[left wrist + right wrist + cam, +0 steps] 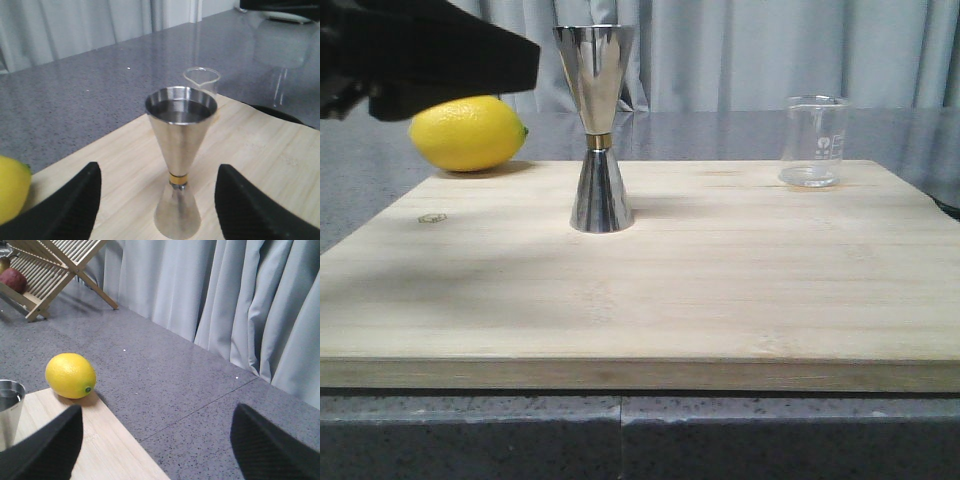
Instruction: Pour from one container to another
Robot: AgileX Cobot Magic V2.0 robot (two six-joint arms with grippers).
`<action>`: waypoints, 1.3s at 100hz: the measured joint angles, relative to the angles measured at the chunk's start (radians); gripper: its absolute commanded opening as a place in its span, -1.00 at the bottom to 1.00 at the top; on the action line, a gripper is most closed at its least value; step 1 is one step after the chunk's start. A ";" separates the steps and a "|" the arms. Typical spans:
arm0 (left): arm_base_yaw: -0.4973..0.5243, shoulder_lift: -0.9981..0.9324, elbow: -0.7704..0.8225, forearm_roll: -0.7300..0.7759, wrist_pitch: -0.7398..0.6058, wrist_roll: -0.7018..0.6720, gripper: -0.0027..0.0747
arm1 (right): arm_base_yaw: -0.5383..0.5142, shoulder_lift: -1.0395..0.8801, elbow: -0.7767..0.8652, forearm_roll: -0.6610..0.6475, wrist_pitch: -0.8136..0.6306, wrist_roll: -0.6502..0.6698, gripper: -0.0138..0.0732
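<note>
The steel hourglass jigger (597, 130) with a gold waist band stands upright left of centre on the wooden board (720, 290). The small clear glass beaker (813, 142) stands upright at the board's far right corner. My left gripper (510, 62) hovers at the upper left, beside the jigger's top. In the left wrist view the left gripper (157, 202) is open, its fingers (65, 210) wide on either side of the jigger (180, 145) without touching it, and the beaker (202, 80) is behind. My right gripper (157, 445) is open over the board's edge, holding nothing.
A yellow lemon (467, 132) lies on the grey counter just behind the board's far left corner. A wooden rack (55, 270) holding a reddish fruit (15, 280) stands farther off on the counter. Grey curtains close off the back.
</note>
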 measured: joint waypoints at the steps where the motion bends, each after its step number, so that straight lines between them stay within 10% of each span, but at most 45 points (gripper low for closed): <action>1: 0.002 -0.008 0.000 -0.002 0.005 0.000 0.24 | 0.000 0.000 0.000 0.000 0.001 0.000 0.57; 36: 0.242 -0.231 0.002 -0.093 0.076 0.001 0.24 | 0.000 -0.041 0.000 0.012 0.087 0.000 0.57; 78: 0.555 -0.443 0.002 -0.232 0.189 0.001 0.23 | 0.000 -0.405 0.000 0.070 0.597 0.017 0.57; 130: 0.623 -0.731 0.002 -0.216 0.514 0.001 0.23 | 0.000 -0.961 0.155 0.111 1.030 0.076 0.57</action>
